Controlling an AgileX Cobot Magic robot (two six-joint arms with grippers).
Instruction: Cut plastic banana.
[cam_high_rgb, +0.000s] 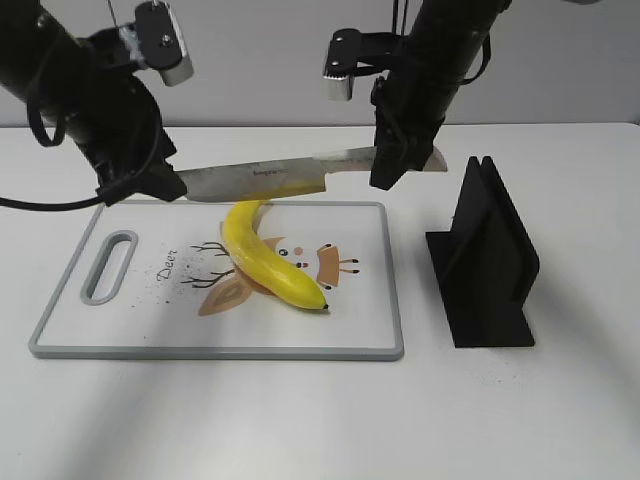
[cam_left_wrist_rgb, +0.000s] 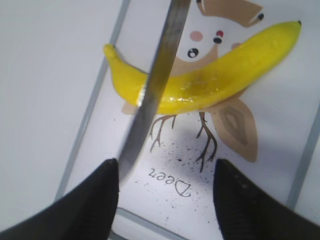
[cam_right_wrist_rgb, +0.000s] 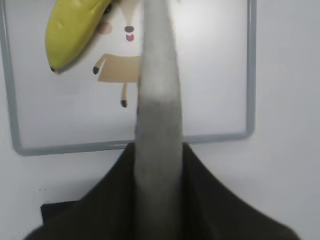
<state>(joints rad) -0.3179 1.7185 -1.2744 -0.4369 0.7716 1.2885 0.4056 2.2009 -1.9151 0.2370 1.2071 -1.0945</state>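
A kitchen knife is held level above the far edge of a white cutting board, gripped only at its right end. At its left end, the blade's tip is inside the left gripper, whose jaws are seen wide apart in the left wrist view, with the blade lying against the inner face of one finger only; nothing is clamped there. Just below and slightly right of that gripper, the plastic banana lies on the board over a printed deer drawing, its stem end under the blade and its dark tip pointing toward the near right. Farther right, the handle is clamped between the fingers of the right gripper, closed on the knife. To the right of this gripper, a black knife stand rests on the white table.
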